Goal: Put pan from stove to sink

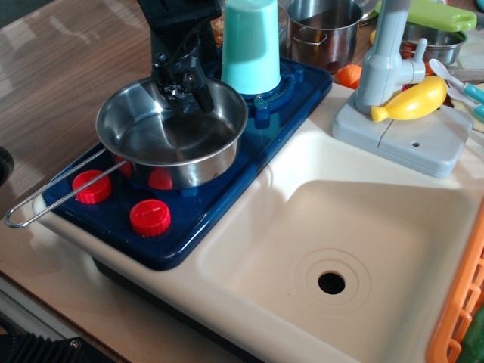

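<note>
The shiny steel pan (162, 136) sits on the front left burner of the dark blue stove (212, 204). Its wire loop handle (53, 198) points to the front left, past the stove's edge. My black gripper (181, 85) hangs over the pan's far rim, its fingers open and reaching down inside the pan. It holds nothing. The cream sink (393, 219) with its dark drain hole (331, 283) lies to the right of the stove and is empty.
A turquoise cup (251, 45) stands upside down on the rear burner, right beside the gripper. A steel pot (324, 30) is behind it. The grey faucet (386, 53) with a yellow banana (412, 100) stands behind the sink. An orange basket (461, 318) lines the right edge.
</note>
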Available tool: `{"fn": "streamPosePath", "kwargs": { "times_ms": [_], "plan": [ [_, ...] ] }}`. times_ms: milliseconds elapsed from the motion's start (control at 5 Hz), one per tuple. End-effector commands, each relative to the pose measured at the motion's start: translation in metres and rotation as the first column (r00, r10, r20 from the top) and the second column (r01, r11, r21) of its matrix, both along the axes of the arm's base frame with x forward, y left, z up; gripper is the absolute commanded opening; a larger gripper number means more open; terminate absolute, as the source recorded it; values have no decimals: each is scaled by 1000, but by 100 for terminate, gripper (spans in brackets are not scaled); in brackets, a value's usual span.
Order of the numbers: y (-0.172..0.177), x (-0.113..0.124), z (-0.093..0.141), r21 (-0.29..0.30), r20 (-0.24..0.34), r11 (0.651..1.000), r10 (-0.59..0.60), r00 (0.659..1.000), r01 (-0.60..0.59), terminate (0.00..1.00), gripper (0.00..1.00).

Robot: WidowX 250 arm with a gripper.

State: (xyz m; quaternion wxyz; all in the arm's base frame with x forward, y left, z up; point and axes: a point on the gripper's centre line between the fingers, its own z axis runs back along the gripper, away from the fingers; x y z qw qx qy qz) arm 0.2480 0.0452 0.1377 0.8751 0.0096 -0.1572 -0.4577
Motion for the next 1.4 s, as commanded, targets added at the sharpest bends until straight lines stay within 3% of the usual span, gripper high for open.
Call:
{"fn": "streamPosePath", "kwargs": {
  "times_ms": [0,200,1000,1200],
  "plan": [
    [4,0,-3,-26,6,999,25,1000,-25,0,100],
    [2,-1,-4,-36,-2,998,42,999,-42,0,0],
    [-32,-9,15,-29,-23,988,149,988,-150,0,0],
    [-49,-7,13,-53,-1,980,191,982,-191,0,0]
  ]
}}
